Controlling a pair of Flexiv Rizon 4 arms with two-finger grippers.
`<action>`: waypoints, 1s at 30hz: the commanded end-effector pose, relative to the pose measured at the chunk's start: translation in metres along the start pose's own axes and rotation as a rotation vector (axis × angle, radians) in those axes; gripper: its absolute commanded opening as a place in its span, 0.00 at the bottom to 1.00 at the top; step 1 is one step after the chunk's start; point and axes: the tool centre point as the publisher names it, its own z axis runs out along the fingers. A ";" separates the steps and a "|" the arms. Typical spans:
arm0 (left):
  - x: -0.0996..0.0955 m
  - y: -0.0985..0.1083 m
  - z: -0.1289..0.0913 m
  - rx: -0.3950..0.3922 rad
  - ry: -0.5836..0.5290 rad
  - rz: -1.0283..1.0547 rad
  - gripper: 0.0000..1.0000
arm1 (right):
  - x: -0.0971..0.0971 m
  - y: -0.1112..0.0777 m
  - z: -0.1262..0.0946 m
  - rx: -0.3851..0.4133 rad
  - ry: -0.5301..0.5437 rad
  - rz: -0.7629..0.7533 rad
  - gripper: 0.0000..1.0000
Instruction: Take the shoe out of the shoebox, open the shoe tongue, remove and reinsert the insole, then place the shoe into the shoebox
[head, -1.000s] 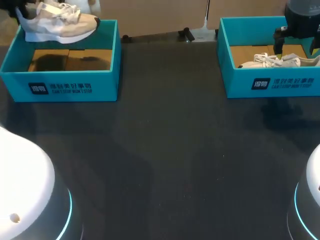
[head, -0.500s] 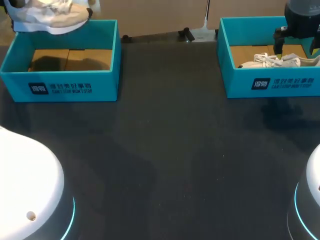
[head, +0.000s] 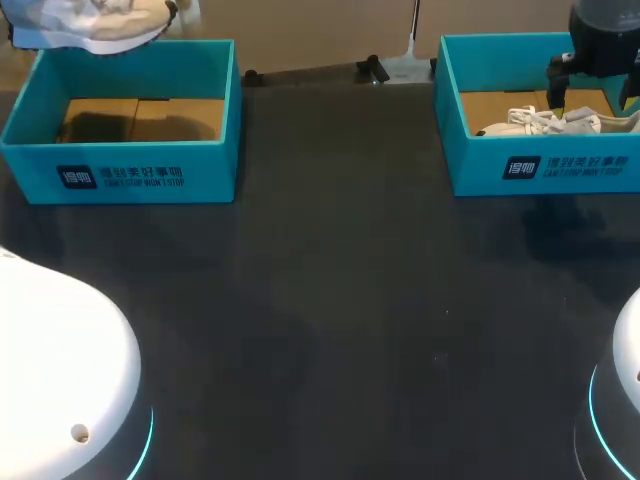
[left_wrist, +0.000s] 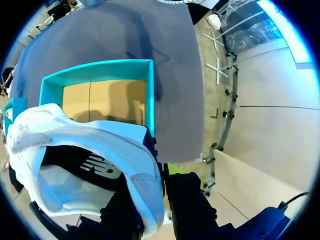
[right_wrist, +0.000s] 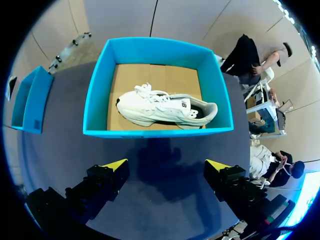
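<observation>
A white sneaker (head: 92, 22) hangs above the far edge of the left teal shoebox (head: 120, 170), whose cardboard floor is bare. In the left wrist view my left gripper (left_wrist: 156, 200) is shut on the heel collar of that sneaker (left_wrist: 85, 155), high over the box (left_wrist: 150, 95). A second white sneaker (right_wrist: 165, 109) lies on its side inside the right teal shoebox (right_wrist: 155, 50). My right gripper (right_wrist: 166, 167) hovers above that box's near wall with its fingers wide open and nothing between them. In the head view it (head: 592, 95) stands over the right box (head: 545, 170).
The dark tabletop (head: 340, 300) stretches between and in front of the two boxes. A small black clamp-like part (head: 372, 68) sits at the table's far edge. White arm bases (head: 55, 370) fill the near corners.
My left arm has lifted the sneaker higher and further to the left, clear of the left box. The right arm and its sneaker have not moved.
</observation>
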 end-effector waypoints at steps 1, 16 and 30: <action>0.000 0.000 -0.002 0.000 0.000 0.001 0.00 | 0.000 -0.001 0.000 -0.001 0.000 0.000 1.00; -0.025 -0.032 -0.019 -0.025 0.016 -0.022 0.00 | 0.000 -0.001 0.000 -0.001 0.000 0.000 1.00; -0.062 -0.080 -0.038 -0.005 0.028 -0.065 0.00 | 0.000 -0.001 0.000 -0.001 0.000 0.000 1.00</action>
